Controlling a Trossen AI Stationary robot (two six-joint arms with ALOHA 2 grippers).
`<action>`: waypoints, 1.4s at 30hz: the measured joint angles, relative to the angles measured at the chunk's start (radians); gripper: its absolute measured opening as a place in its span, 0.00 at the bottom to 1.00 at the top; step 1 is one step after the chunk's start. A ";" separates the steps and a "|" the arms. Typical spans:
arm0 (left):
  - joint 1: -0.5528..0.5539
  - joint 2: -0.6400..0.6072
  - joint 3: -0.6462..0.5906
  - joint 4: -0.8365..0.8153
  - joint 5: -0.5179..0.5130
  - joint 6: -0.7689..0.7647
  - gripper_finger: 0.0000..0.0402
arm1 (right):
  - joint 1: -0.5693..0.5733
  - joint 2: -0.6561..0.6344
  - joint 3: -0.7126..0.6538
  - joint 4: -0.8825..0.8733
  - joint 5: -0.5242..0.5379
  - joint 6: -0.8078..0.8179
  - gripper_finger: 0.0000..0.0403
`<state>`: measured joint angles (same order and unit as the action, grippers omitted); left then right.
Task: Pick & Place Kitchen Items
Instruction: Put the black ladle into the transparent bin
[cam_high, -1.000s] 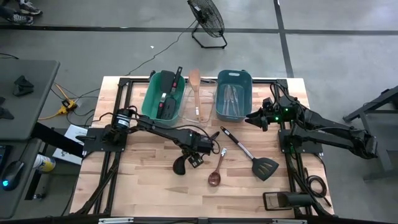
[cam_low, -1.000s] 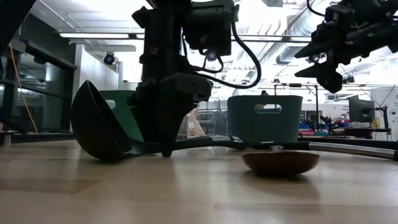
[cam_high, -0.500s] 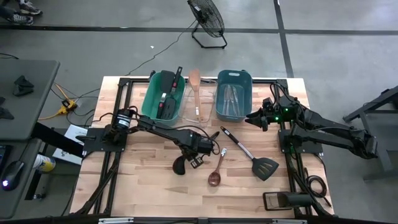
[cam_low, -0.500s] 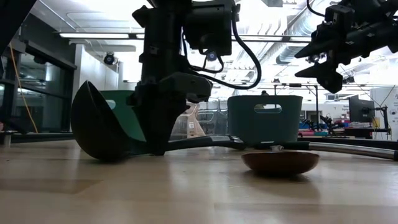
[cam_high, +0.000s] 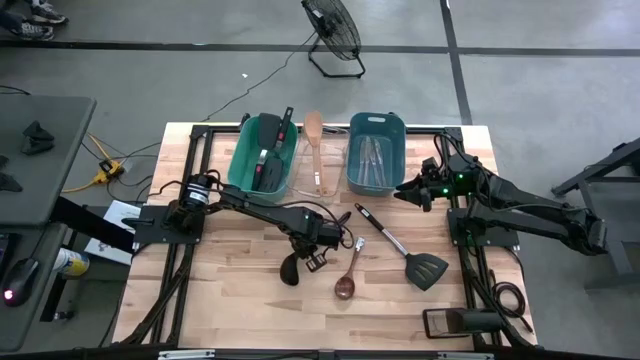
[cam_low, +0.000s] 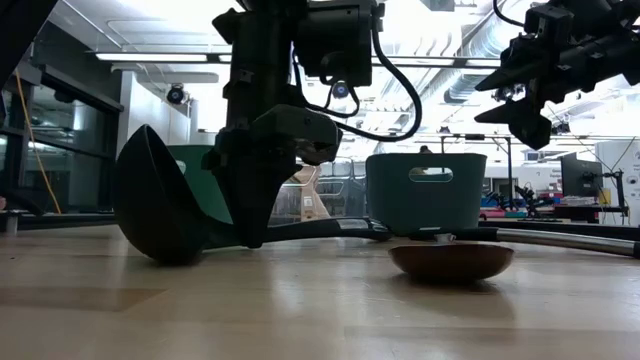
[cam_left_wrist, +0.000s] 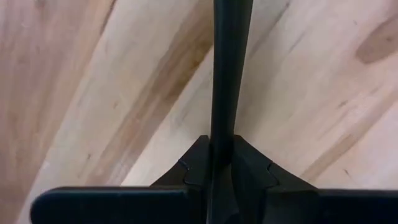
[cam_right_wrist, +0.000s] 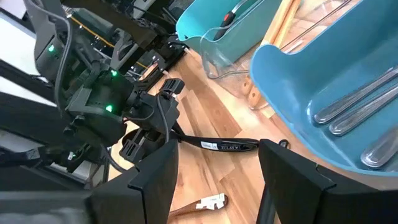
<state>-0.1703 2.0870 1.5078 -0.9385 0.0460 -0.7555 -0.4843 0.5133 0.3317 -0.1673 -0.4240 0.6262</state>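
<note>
Most utensils already sit in the bins at upper centre. The left gripper (cam_high: 312, 246) is clamped on the black ladle (cam_high: 291, 268) mid-frame; the wooden spoon (cam_high: 347, 282) and slotted spatula (cam_high: 425, 269) remain. The right gripper (cam_high: 403, 188) waits, jaws apart.

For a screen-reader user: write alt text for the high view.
The left end effector is shut on the black ladle mid-table, beside a wooden spoon and black slotted spatula. The right end effector hovers open near the blue bin.
</note>
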 joint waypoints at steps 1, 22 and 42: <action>0.000 -0.008 0.000 0.002 0.002 0.001 0.10 | 0.000 0.000 0.000 0.000 -0.004 0.000 0.53; -0.001 -0.066 0.009 -0.004 0.084 0.021 0.04 | 0.000 0.000 0.000 0.159 -0.214 -0.004 0.53; 0.000 -0.068 0.213 -0.111 0.071 0.102 0.04 | 0.241 0.139 0.109 0.180 -0.205 -0.415 0.53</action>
<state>-0.1699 2.0186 1.7207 -1.0493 0.1171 -0.6535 -0.2431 0.6527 0.4405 0.0129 -0.6286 0.2109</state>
